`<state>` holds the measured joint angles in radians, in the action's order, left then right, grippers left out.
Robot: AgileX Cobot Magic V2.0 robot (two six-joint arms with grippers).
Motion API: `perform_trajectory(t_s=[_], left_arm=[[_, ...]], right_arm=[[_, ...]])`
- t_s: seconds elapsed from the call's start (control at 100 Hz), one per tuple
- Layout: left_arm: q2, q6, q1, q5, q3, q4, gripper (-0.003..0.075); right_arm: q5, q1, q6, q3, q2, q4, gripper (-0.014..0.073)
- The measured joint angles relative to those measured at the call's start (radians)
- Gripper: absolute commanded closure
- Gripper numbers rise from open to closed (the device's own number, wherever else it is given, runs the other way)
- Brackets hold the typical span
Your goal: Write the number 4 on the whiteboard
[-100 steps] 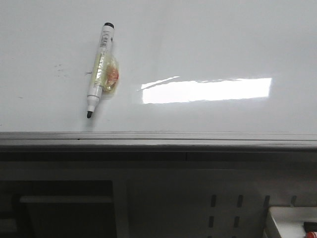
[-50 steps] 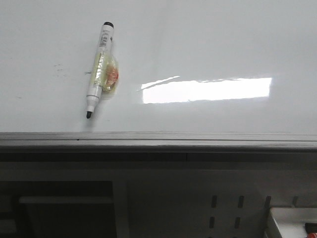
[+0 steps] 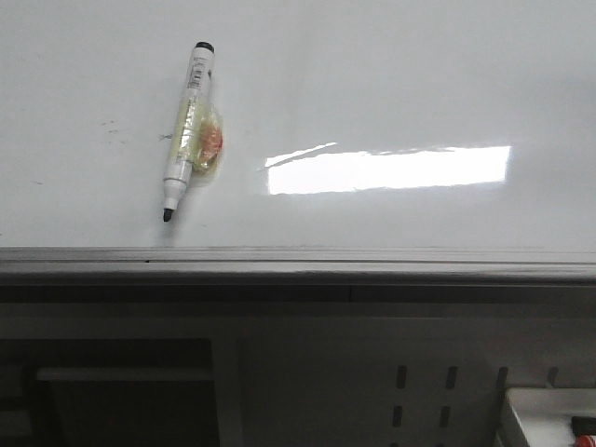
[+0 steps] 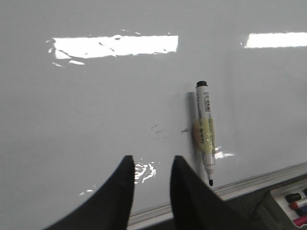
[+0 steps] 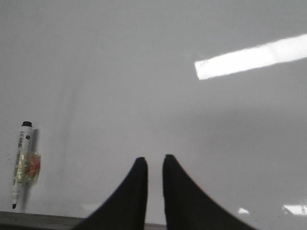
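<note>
Waiting for its number 4, the whiteboard (image 3: 400, 84) fills the upper half of the front view, glossy and blank, a bright rectangle of light glaring at centre right. No stroke of the 4 shows anywhere: only a few faint specks (image 3: 110, 126) left of the marker, too small to read as writing. So nothing is done yet, by the look of it, and the whole job is left: pick up the pen, then draw.

That marker (image 3: 188, 130) lies flat on the board at upper left of the front view, tip pointing down toward the grey edge (image 3: 298, 261), cap off and black nib exposed. A yellowish wrap with an orange patch is bunched around its middle; what it is, I cannot tell.

Left tool (image 4: 151, 179) sits at the bottom centre of its wrist view, dark fingers parted with a clear gap and nothing between them, marker just to the right in that frame. Right tool (image 5: 154, 177) hangs at the bottom of its own view, fingers nearly together with only a slim gap, empty, marker well apart at lower left.

Neither arm shows in the front view. At lower right there, a tray (image 3: 549, 419) is cut off by the frame, contents hard to make out.
</note>
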<state>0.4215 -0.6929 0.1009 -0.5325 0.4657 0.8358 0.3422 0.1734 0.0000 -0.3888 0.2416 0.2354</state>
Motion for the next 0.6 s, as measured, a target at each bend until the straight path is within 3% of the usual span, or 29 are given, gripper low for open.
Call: perform_trajectory(t_s=[0.07, 0.14, 0.39, 0.6], left_arm=[[0.053, -0.004, 0.036, 0.000, 0.026, -0.002, 0.0328], [0.107, -0.007, 0.083, 0.000, 0.039, -0.004, 0.0334], [0.322, -0.008, 0.291, 0.015, 0.076, -0.003, 0.0334], [0.502, -0.008, 0.441, 0.150, 0.121, 0.023, 0.0334]], right_arm=[[0.016, 0.000, -0.006, -0.032, 0.031, 0.000, 0.0234], [0.033, 0.000, -0.007, -0.055, 0.056, 0.002, 0.0194], [0.074, 0.000, -0.008, -0.080, 0.096, 0.006, 0.0197], [0.083, 0.000, -0.008, -0.080, 0.097, 0.006, 0.0197]])
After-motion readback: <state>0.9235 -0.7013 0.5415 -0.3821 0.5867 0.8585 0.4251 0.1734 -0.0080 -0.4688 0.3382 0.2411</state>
